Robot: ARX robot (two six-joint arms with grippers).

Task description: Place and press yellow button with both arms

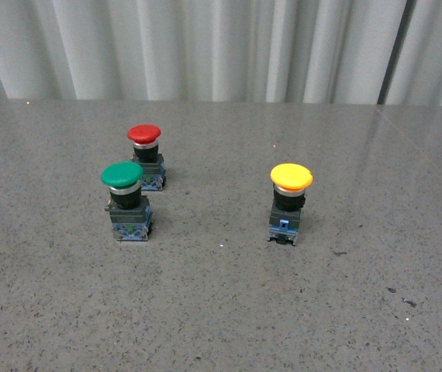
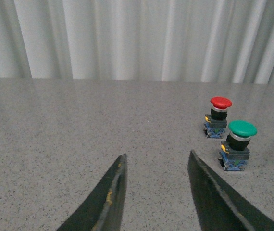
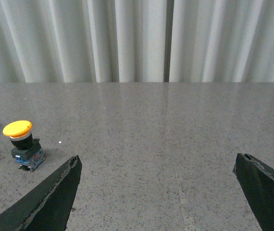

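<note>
— Jaws first: how do yours stand?
— Entry one, my left gripper [image 2: 157, 154]: black fingers apart, nothing held. Entry two, my right gripper [image 3: 157, 156]: spread wider, likewise empty.
— And the task's piece?
— Entry three, yellow mushroom-capped push-button [image 1: 289, 203], black collar, dark block base with blue parts: upright on the grey speckled stone-look desk [image 1: 221, 325], right of its middle, well short of the far edge, untouched. Entries four and five, green-capped button [image 1: 126, 201] and red-capped button [image 1: 146, 155]: close together toward the left side, well apart from the yellow one.
— Step in hand?
— Approach, by my reckoning; nothing gripped yet. Next, I judge, my right gripper should close low on the base, leaving the cap free for my left gripper to press.
</note>
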